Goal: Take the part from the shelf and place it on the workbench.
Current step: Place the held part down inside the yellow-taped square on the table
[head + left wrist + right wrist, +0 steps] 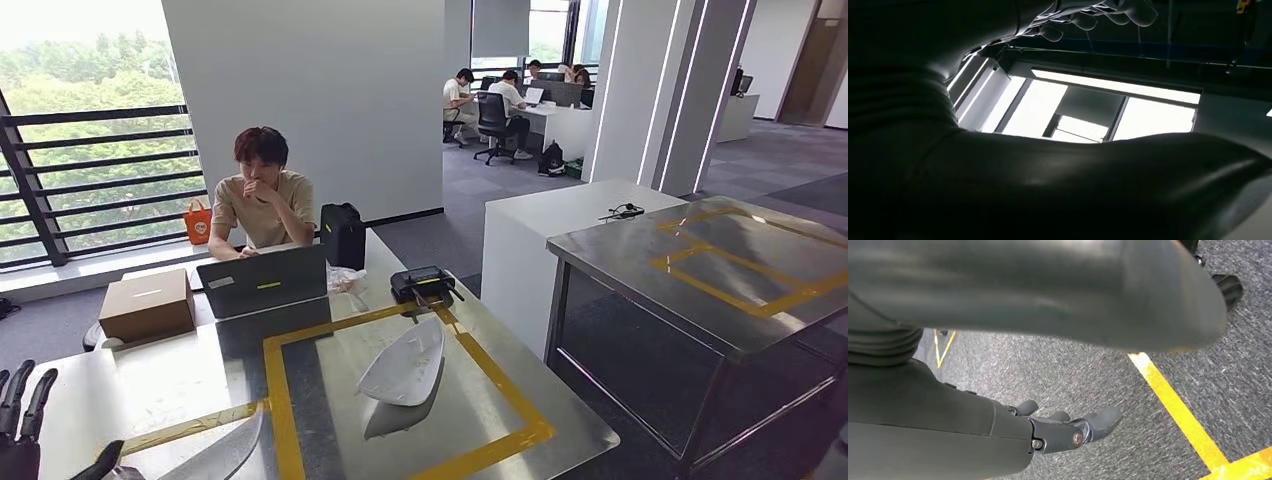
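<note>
White part on workbench in head view, left hand with fingers apart, unclear whether it holds anything, right hand empty over carpet.

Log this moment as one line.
part: white part lying on workbench inside yellow tape | left hand: low by the bench's near corner, fingers apart, unclear whether it holds anything | right hand: hanging, empty

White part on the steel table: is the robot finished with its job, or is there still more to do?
It looks nearly done. The white part lies on the workbench, inside the yellow tape square. The right hand hangs empty over the carpet. The left hand is by the bench's near corner, fingers apart; I cannot tell whether it holds anything. Probably little more than pulling that arm back is left.
</note>
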Robot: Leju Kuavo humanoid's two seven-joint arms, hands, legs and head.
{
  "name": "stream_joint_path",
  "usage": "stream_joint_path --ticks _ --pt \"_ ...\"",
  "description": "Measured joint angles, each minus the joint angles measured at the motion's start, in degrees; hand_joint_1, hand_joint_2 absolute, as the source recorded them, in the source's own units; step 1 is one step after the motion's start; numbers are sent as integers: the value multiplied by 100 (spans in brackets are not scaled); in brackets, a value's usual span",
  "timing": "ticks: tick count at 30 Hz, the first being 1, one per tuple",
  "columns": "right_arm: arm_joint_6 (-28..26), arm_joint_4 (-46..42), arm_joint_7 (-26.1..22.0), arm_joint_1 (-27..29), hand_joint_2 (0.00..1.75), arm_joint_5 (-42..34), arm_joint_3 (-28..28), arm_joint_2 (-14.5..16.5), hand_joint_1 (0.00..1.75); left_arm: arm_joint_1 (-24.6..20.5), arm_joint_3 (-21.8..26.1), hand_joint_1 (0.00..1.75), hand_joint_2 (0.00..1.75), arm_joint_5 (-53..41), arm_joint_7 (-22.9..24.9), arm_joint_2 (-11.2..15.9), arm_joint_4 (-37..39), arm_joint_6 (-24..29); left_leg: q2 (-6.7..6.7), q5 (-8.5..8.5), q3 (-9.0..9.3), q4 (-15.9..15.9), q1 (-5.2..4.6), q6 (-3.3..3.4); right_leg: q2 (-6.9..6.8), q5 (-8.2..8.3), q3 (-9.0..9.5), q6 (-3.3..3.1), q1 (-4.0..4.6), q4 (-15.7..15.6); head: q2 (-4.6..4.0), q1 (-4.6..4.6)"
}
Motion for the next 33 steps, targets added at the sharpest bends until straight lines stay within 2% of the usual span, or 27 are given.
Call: stream_joint_path --ticks 3,6,7,8,10,11,12,13,14,16,17,18,20,21,23,24,25,26,27,28,29,30,31,33 --pt "0 0 -5 -1 0 -20 -1 3 0 5 107 0 0 186 -23 -46 -212 0 -4 -3 -6 6 -20 37 -9 6 13 36 -21 -8 0 -1" --pt "0 -1 -16 -4 0 -31 -2 9 0 15 161 0 0 164 -42 -98 -419 0 -32 61 59 -88 24 97 -38 -39 14 94 -20 33 0 0" --pt "0 -1 -21 -3 0 -33 -2 9 0 18 180 0 0 137 -44 -124 -481 0 -47 90 91 -124 49 119 -43 -139 -43 118 -20 178 0 1" --pt "1 0 -25 -1 0 -33 -2 9 0 30 199 0 0 112 -44 -155 -530 0 -66 110 115 -141 62 131 -45 -300 -166 143 -31 462 0 2" --pt "3 0 -30 -1 0 -34 -2 9 0 73 236 0 0 92 -44 -207 -588 0 -121 119 109 -137 71 143 -46 -643 -514 190 -64 1221 0 4" --pt "4 0 -38 0 0 -34 -2 9 0 99 248 0 0 91 -44 -230 -605 0 -160 114 107 -131 77 135 -46 -714 -646 212 -85 1490 0 4" --pt "5 -1 -48 2 0 -34 -2 8 0 118 255 0 0 90 -44 -245 -621 0 -205 106 106 -119 88 120 -46 -672 -678 231 -104 1543 0 4" --pt "5 -1 -60 3 0 -34 -2 7 0 128 260 0 0 89 -44 -259 -641 0 -261 91 107 -100 106 95 -39 -524 -587 248 -125 1350 0 4" --pt "7 -2 -72 4 0 -33 -2 5 0 132 264 0 0 84 -44 -272 -666 0 -318 69 107 -70 129 60 -5 -323 -397 266 -148 967 0 4" --pt "10 -1 -88 2 0 -33 -2 3 0 131 273 0 0 55 -44 -297 -728 0 -426 19 72 -6 161 -27 159 -115 -34 278 -175 269 0 4" --pt "14 -1 -90 0 0 -33 -1 3 0 131 279 0 0 31 -44 -314 -760 0 -472 4 45 11 166 -73 212 -109 59 257 -172 103 1 1" --pt "17 0 -92 -4 0 -33 -1 3 0 133 287 0 0 7 -45 -330 -788 0 -519 0 22 6 169 -116 225 -156 85 218 -156 74 1 -3" --pt "23 0 -91 -16 0 -32 -1 2 0 144 310 0 0 -30 -45 -356 -838 0 -594 12 12 -30 180 -194 112 -155 105 113 -139 61 2 -5" --pt "28 0 -93 -21 0 -32 -2 2 0 149 325 0 0 -45 -45 -361 -862 1 -537 -4 2 -11 183 -222 57 -153 115 64 -142 49 2 -5" --pt "48 0 -93 -19 0 -32 -2 2 0 144 349 0 0 -71 -44 -375 -904 2 -287 -184 -146 301 171 -255 -54 -151 131 -20 -150 20 2 -15" --pt "57 0 -92 -14 0 -32 -2 2 0 144 353 0 0 -78 -44 -385 -915 2 -155 -357 -327 655 164 -265 -113 -162 137 -49 -140 18 2 -21" --pt "67 0 -92 -9 0 -32 -2 2 0 152 353 0 0 -82 -44 -397 -921 2 -95 -529 -538 1054 160 -274 -175 -173 140 -70 -129 18 2 -27" --pt "73 0 -91 -5 0 -32 -2 2 0 169 353 0 0 -84 -44 -408 -923 2 -74 -644 -726 1394 159 -277 -237 -184 145 -84 -116 18 2 -27" --pt "78 0 -91 -3 0 -32 -2 2 0 187 353 0 0 -85 -44 -417 -926 2 -63 -658 -848 1592 158 -273 -306 -196 154 -95 -103 19 2 -28" --pt "83 0 -91 -3 0 -31 -2 2 0 198 353 0 0 -86 -44 -424 -934 2 -47 -538 -834 1522 154 -258 -371 -209 170 -99 -92 20 2 -28" --pt "87 0 -91 -4 0 -31 -2 2 0 204 353 0 0 -86 -44 -429 -947 2 -13 -346 -724 1267 148 -235 -434 -223 192 -99 -82 20 2 -28" --pt "90 0 -92 -4 0 -30 -2 3 0 202 353 0 0 -86 -44 -433 -967 2 103 -117 -526 849 128 -196 -498 -241 222 -92 -72 20 2 -28" --pt "90 0 -92 -5 0 -30 -2 4 0 194 353 0 0 -86 -44 -437 -988 2 228 42 -351 470 94 -154 -559 -262 251 -74 -55 23 2 -28" --pt "71 0 -89 -7 0 -24 -2 5 0 181 353 0 0 -116 -44 -448 -1027 2 379 176 -151 47 33 -74 -669 -293 291 -19 -31 25 2 -28"
